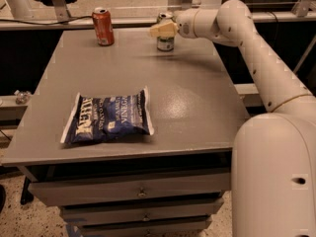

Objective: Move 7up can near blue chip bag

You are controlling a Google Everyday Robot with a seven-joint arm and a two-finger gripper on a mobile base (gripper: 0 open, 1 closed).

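The 7up can (165, 42), green and white with a silver top, stands upright at the far edge of the grey table (197, 107). My gripper (162, 28) is at the can's upper part, its cream tip lying across the front of the can. The blue chip bag (108, 118), dark navy with white lettering, lies flat on the near left part of the table, well away from the can and the gripper.
A red-orange can (103, 26) stands upright at the far left of the table. My white arm (256, 53) reaches in from the right over the table's right edge. Drawers (138, 191) sit below the table top.
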